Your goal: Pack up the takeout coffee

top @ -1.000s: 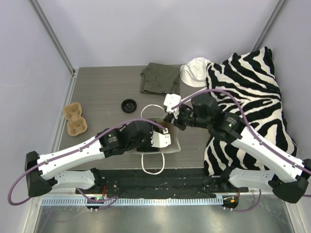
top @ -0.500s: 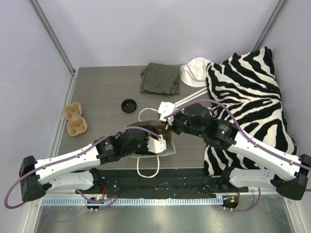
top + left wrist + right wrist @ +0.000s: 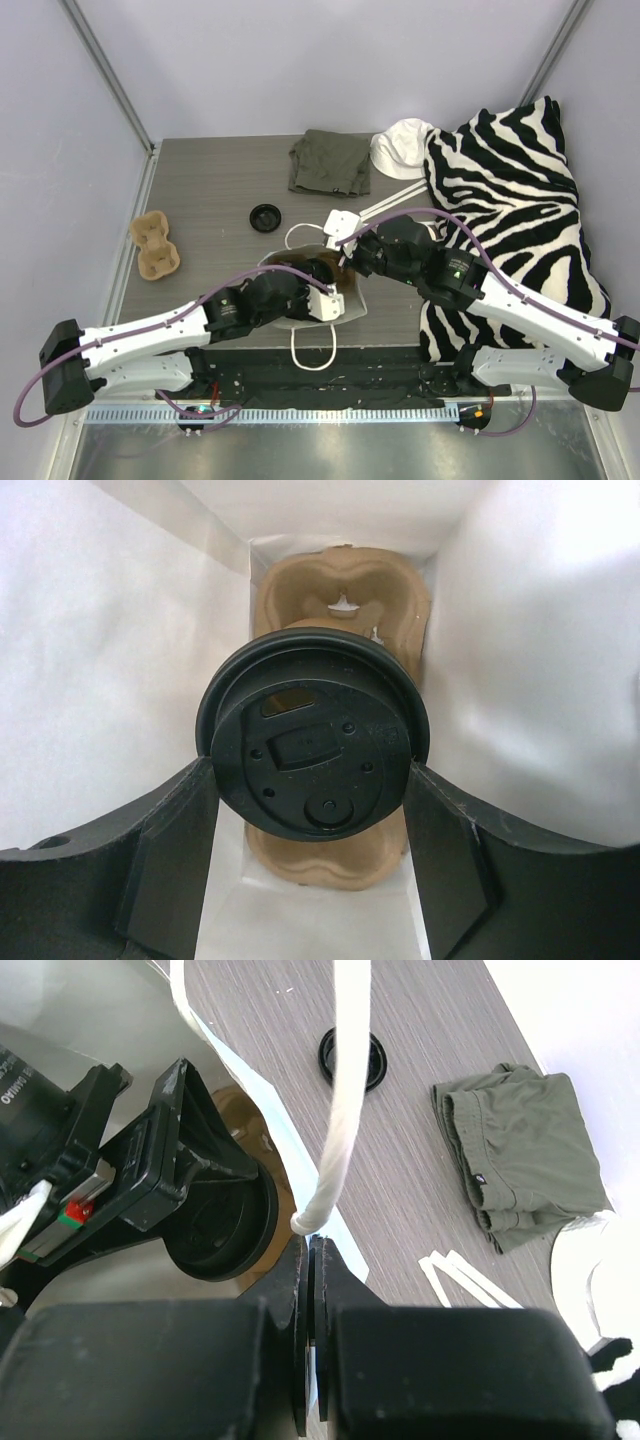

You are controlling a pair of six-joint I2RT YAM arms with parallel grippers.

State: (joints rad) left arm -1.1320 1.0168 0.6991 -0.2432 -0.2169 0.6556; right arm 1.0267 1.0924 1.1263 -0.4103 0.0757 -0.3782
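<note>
Of the takeout coffee (image 3: 318, 745) I can see only the top: a round black plastic lid with a raised rim, a small sip slot and a rectangular tab moulded into it. The cup wall below the lid is hidden in every view. The coffee hangs inside the open paper bag (image 3: 352, 302), which is white inside with a pale blue edge. It is directly over a brown pulp cup carrier (image 3: 345, 580) lying on the bag's floor, and I cannot tell whether the two touch. The left pincer (image 3: 310, 780) grips it, with black fingers (image 3: 170, 860) pressed against opposite sides of the lid.

The right pincer (image 3: 312, 1260) is clamped tight on the bag's rim, just where the white cord handle (image 3: 345, 1090) is fixed.

Beyond the bag, on the grey wood-grain surface (image 3: 210, 190), lies a loose black lid (image 3: 265, 217), and farther off a folded olive-green garment (image 3: 330, 163). A second pulp carrier (image 3: 155, 245) sits to the bag's left and a zebra-striped cloth (image 3: 510, 190) to its right. From overhead both arms cover most of the bag's mouth, so the coffee is barely visible there.
</note>
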